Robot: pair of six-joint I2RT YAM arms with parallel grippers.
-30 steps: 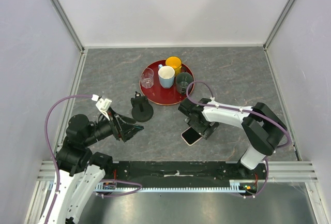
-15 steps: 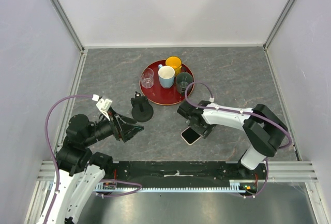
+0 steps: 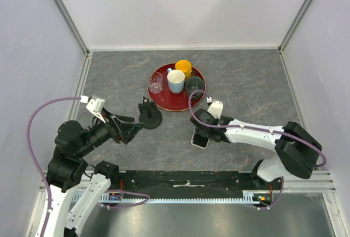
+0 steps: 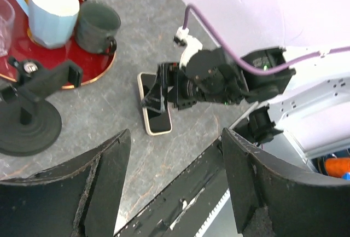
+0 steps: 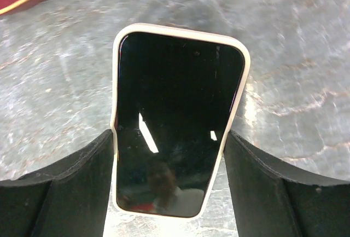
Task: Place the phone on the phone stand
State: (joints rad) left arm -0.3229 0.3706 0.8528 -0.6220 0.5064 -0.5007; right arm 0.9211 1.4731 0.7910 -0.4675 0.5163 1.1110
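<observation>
The phone (image 3: 199, 141) lies screen up on the grey table, pale rim around a black screen; it also shows in the left wrist view (image 4: 155, 117) and the right wrist view (image 5: 175, 116). My right gripper (image 3: 201, 133) is over it, and its two fingers touch both long edges of the phone (image 5: 169, 136). The phone stand (image 3: 149, 115), a black disc base with a post and clamp, stands left of the phone (image 4: 27, 119). My left gripper (image 3: 131, 128) is open and empty, just left of the stand (image 4: 175, 144).
A red tray (image 3: 169, 101) behind the stand holds a clear glass (image 3: 156, 82), a light blue mug (image 3: 175, 81), a yellow mug (image 3: 183, 67) and a dark green mug (image 3: 194, 86). The black rail runs along the near table edge (image 3: 186, 181).
My right gripper has turned and settled over the phone with a finger on each long side; the phone has turned a little. My left arm has drawn back to the left.
</observation>
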